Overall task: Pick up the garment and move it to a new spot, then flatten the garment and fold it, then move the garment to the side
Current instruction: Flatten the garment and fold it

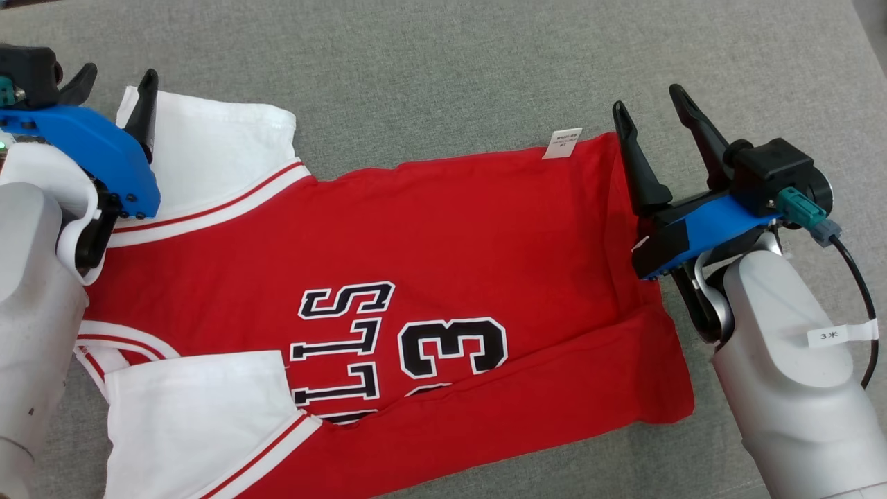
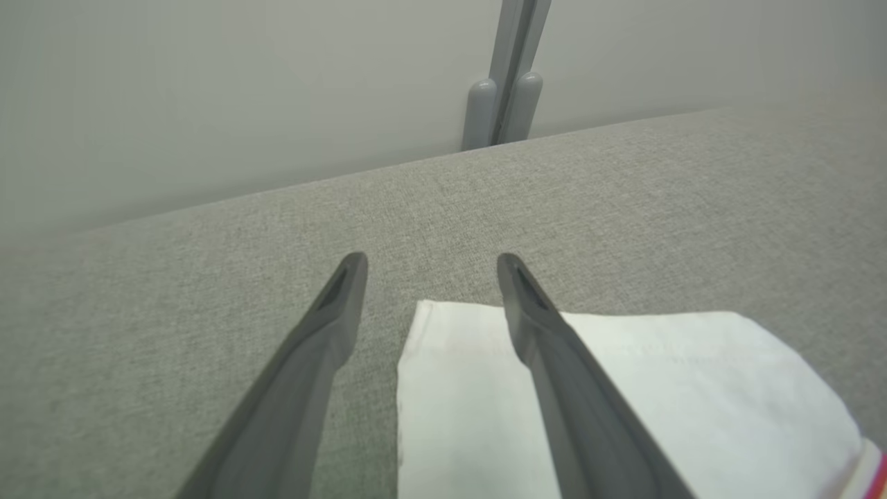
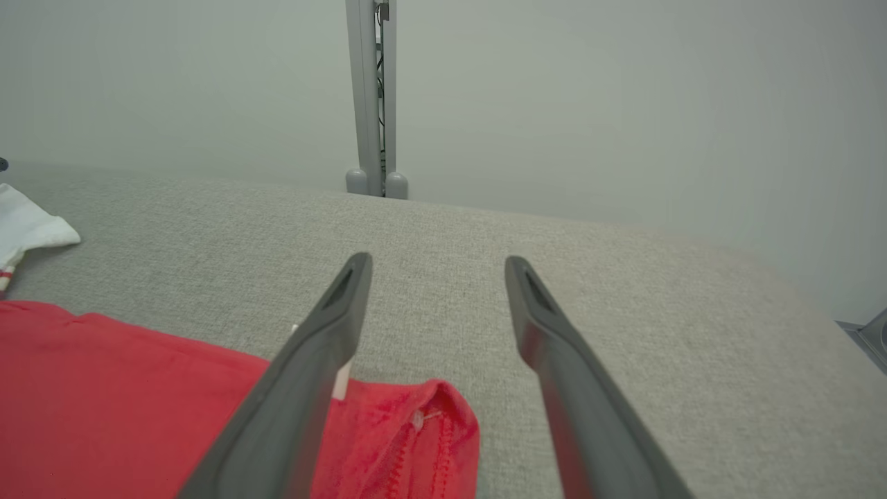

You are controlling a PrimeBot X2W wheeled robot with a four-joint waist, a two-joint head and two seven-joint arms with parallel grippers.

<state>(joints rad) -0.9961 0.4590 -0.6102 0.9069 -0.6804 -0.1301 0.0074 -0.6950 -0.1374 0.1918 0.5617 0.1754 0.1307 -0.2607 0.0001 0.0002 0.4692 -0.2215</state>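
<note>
The red shirt (image 1: 429, 229) lies flat on the grey surface (image 1: 443, 62), its near edge seemingly folded once, and the left gripper (image 1: 118, 75) and right gripper (image 1: 647, 99) stand open and empty at its far corners, so further folding and moving aside remain.

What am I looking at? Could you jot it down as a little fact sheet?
garment: red jersey, spread out
fold: near edge turned over, partly covering the black print
left gripper: open, above far white sleeve, holding nothing
right gripper: open, beside far hem corner, holding nothing
surface: grey fabric
</note>
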